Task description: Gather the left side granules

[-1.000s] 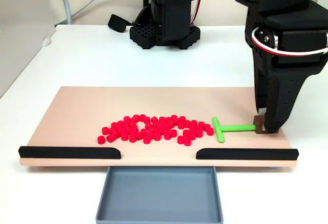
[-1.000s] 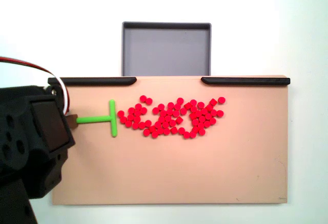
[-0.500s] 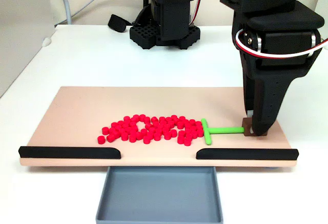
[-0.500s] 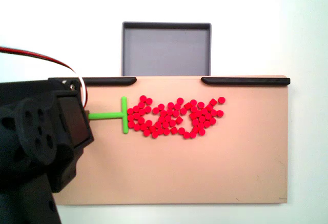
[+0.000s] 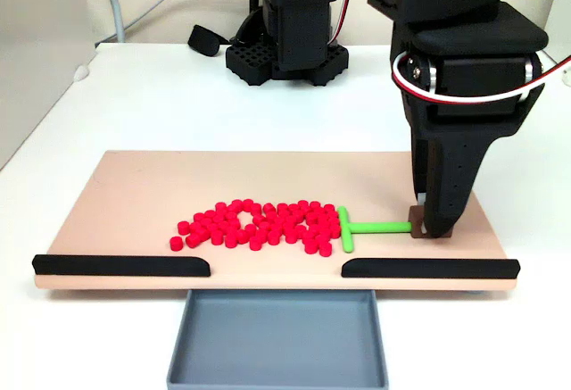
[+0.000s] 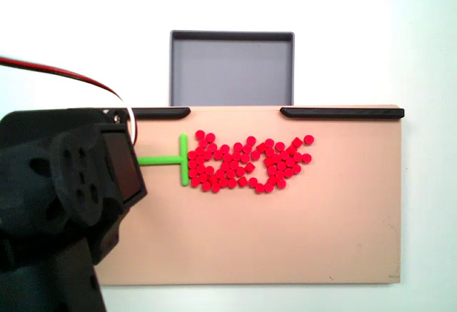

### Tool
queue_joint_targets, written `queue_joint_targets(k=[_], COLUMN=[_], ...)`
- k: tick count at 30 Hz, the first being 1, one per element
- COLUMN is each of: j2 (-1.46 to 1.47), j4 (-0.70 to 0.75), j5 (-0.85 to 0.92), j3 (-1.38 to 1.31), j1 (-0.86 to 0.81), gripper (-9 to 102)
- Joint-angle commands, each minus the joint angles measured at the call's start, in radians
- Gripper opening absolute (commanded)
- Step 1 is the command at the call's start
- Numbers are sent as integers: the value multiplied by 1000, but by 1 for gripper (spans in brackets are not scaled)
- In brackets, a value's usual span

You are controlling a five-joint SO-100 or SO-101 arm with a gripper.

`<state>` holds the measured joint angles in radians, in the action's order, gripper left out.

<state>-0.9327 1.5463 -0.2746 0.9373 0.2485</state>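
An empty grey tray (image 5: 277, 341) waits at the near edge of the counter (image 5: 161, 104), tucked under the gap between two black rails (image 5: 120, 265) that fence the front of a tan board (image 5: 134, 185), an opening that looks meant as the chute for whatever is swept forward. On the board the granules (image 5: 259, 225) lie in one loose red band, mostly left of centre in the front fixed view and just behind the left rail and the gap. The crossbar of a green T-shaped pusher (image 5: 352, 228) touches the band's right end, its stem running back to the hand (image 5: 431, 227), which is clenched on the stem's far tip. Held this way, the broad bar can shove many pieces at once. The arm (image 5: 464, 60) drops almost straight down, fingers vertical and low over the board; in the top-down fixed view its black bulk (image 6: 64, 198) covers the board's left end.
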Motion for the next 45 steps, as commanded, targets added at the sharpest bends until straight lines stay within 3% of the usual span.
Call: queue_joint_targets(k=[1,45], j2=[-15,-48], j4=[3,3], j5=[12,80], j3=[0,15], j1=[-17,-55], gripper=[0,0])
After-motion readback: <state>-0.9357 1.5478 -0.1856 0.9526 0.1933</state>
